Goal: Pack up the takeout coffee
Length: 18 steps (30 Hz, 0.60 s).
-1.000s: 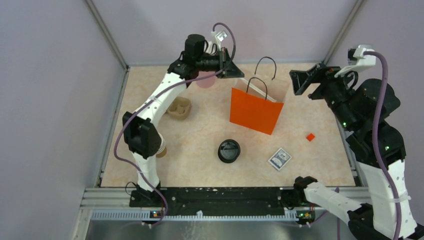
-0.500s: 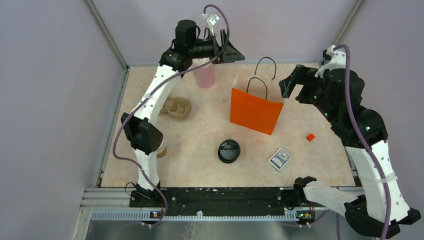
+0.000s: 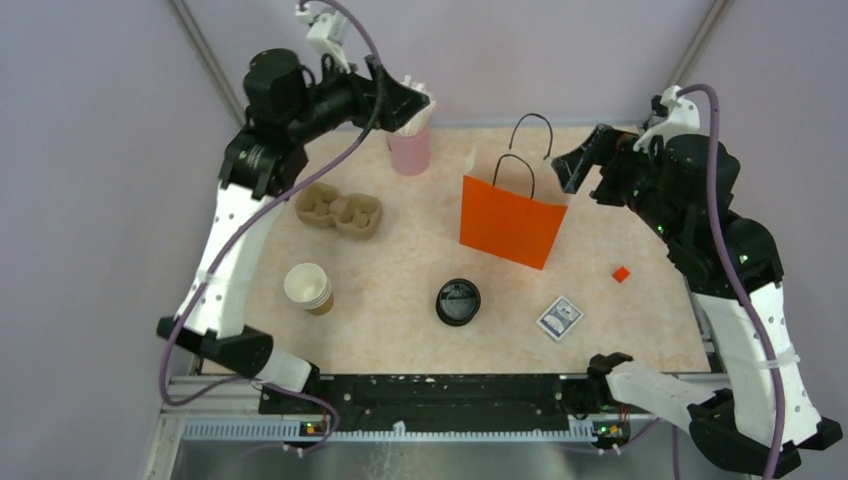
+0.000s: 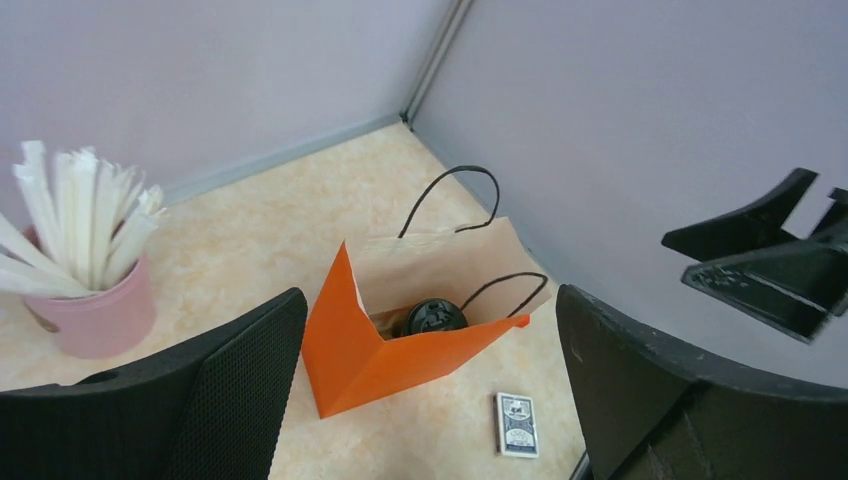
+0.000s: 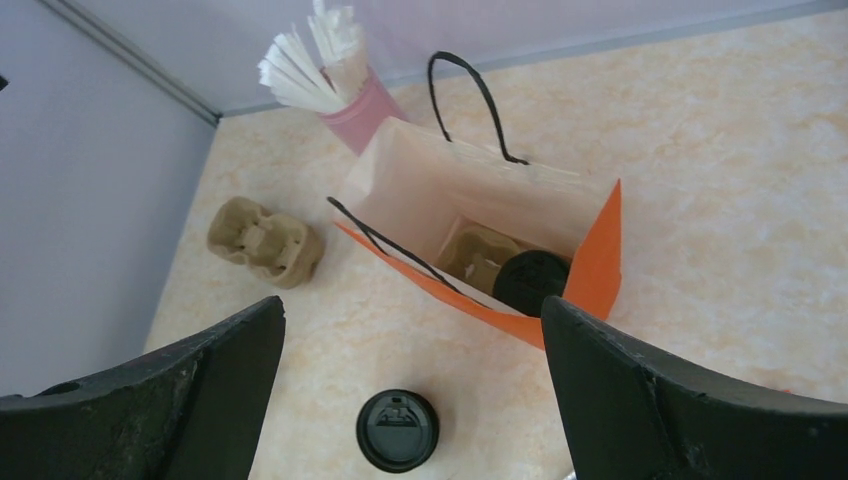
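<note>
The takeout coffee [image 5: 530, 280] stands inside the orange bag [image 3: 512, 222]. Only its black sip lid [image 4: 435, 317] shows above the bag's front wall, and the top view hides it. A kraft cardboard piece [image 5: 478, 256] sits beside it in the bag. My left gripper [image 3: 403, 100] hangs open and empty at the back, over the pink cup, left of the bag; its fingers [image 4: 220, 390] frame the bag from afar. My right gripper [image 3: 583, 170] is open and empty just right of the bag's top, above the table [image 5: 415, 370].
A pink cup of white straws [image 3: 409, 150] stands at the back. A cardboard cup carrier [image 3: 340, 209] and a lidless paper cup [image 3: 308, 287] lie on the left. A loose black lid [image 3: 458, 302], a card deck [image 3: 559, 318] and a small red piece [image 3: 621, 274] lie near the front.
My left gripper opened and the arm swung back to the left, away from the bag, uncovering the lidless cup. My right gripper opened fully and edged left toward the bag.
</note>
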Each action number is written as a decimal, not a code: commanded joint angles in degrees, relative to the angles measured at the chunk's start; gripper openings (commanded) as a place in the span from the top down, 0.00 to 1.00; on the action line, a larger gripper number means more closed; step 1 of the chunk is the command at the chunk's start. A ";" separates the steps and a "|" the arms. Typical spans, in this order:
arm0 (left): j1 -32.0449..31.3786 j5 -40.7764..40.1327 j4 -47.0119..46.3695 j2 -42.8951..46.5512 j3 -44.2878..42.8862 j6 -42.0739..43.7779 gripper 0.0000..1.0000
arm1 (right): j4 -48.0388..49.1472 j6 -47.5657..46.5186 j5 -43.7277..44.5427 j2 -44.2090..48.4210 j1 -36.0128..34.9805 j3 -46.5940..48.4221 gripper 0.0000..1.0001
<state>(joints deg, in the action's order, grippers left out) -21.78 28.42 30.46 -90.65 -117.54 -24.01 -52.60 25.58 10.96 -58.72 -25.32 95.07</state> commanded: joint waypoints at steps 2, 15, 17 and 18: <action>-0.19 -6.55 -2.72 11.87 11.72 2.39 0.01 | 6.37 3.38 -6.10 2.84 0.45 0.06 0.03; -0.11 -4.30 -1.77 20.45 22.72 2.86 0.01 | 11.07 8.25 -5.80 5.53 0.45 -7.23 0.03; -0.13 -4.85 -1.86 20.53 22.70 2.92 0.01 | 11.08 8.16 -6.24 4.97 0.45 -6.87 0.02; -0.14 -5.20 -1.95 20.52 22.73 2.87 0.01 | 11.22 8.02 -6.56 4.79 0.43 -6.70 0.02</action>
<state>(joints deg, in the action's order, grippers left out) -21.80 24.32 30.15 -71.02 -93.84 -22.28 -44.99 32.84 5.85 -53.41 -25.32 87.77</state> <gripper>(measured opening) 0.987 0.974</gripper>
